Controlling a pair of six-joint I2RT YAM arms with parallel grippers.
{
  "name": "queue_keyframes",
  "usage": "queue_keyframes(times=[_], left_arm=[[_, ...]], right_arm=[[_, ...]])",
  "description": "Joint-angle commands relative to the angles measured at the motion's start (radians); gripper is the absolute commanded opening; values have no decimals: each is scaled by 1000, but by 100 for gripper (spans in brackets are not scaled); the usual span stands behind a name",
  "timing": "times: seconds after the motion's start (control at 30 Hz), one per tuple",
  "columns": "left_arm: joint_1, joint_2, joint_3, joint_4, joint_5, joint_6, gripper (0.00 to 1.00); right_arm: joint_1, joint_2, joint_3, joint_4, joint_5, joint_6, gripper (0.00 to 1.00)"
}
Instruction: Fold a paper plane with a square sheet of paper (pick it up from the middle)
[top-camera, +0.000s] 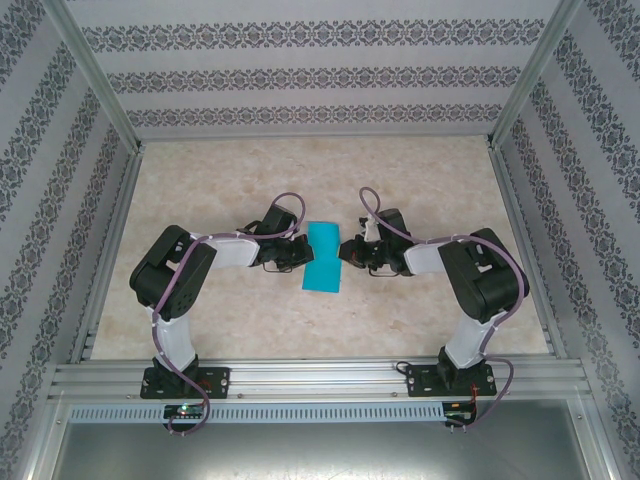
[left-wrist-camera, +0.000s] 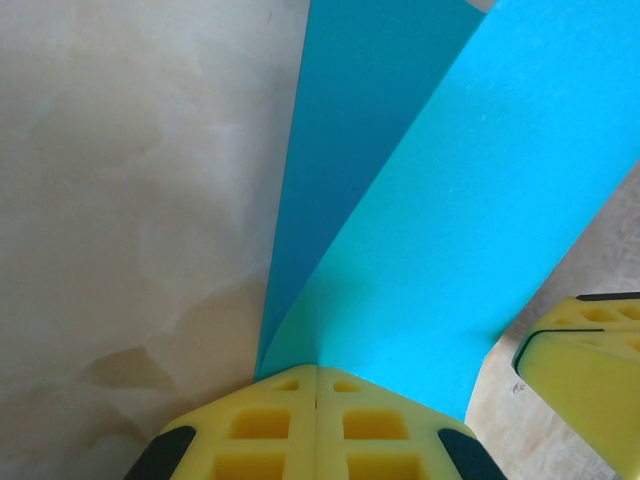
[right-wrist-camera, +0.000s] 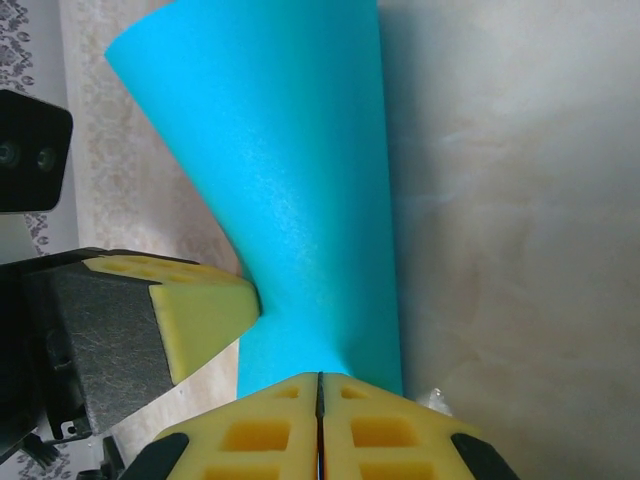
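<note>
Left wrist: sheet (left-wrist-camera: 430, 230) inside left hand (left-wrist-camera: 316, 388)

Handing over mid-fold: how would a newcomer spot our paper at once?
Find the marbled beige table and look to its middle. There the left gripper and right gripper each pinch a side of the sheet of paper. It is the only teal-blue thing in a beige, black and white scene.

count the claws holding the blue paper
2. The left claw is shut on the blue paper from its left side, and the right claw is shut on it from the right. Both arms are in full view, so none is hidden.
</note>
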Motion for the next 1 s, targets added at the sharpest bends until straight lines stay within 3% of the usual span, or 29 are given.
queue_keyframes(times=[0.0, 0.23, 0.33, 0.43, 0.6, 0.97], left_arm=[[-13, 15, -25, -106, -53, 29, 0], [-13, 16, -21, -112, -52, 33, 0], [-13, 14, -23, -112, -53, 35, 0], [-13, 17, -23, -109, -52, 31, 0], [-13, 24, -21, -104, -49, 30, 0], [-13, 23, -23, -100, -48, 27, 0]], right_arm=[[13, -15, 21, -3, -5, -26, 9], [3, 86, 10, 35, 24, -18, 9], [2, 86, 13, -54, 66, -33, 9], [7, 49, -6, -1, 31, -1, 9], [15, -22, 99, -96, 34, -27, 9], [19, 97, 132, -52, 38, -11, 9]])
